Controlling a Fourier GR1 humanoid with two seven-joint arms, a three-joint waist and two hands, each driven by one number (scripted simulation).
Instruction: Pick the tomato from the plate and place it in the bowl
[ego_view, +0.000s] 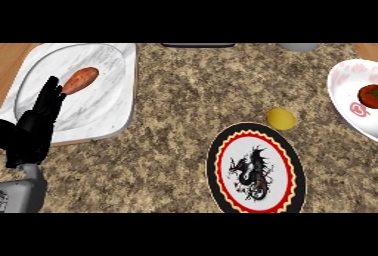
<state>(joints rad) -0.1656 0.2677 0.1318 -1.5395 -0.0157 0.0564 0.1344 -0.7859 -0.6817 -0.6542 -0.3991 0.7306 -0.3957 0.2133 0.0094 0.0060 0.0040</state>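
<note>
— Tomato (368, 95): position?
— Inside white bowl (347, 107) at right edge of surface (184, 80), resting against inner wall. Dragon-patterned plate (221, 172) at centre, bare of tomato.
— Step in hand?
— Judged as placing stage done or nearly so: tomato off plate, in bowl. Release not confirmable; right robot hand outside head view.
— Left robot hand (35, 127)?
— Released, fingers straight, grasping nothing; at left edge over marble tray (103, 112), just beside orange-red vegetable (80, 80). Resting, no part in transfer.
— Next move?
— Probably none beyond withdrawal of right arm clear of bowl rim. Yellow fruit (280, 118) between plate and bowl, best left undisturbed.
</note>
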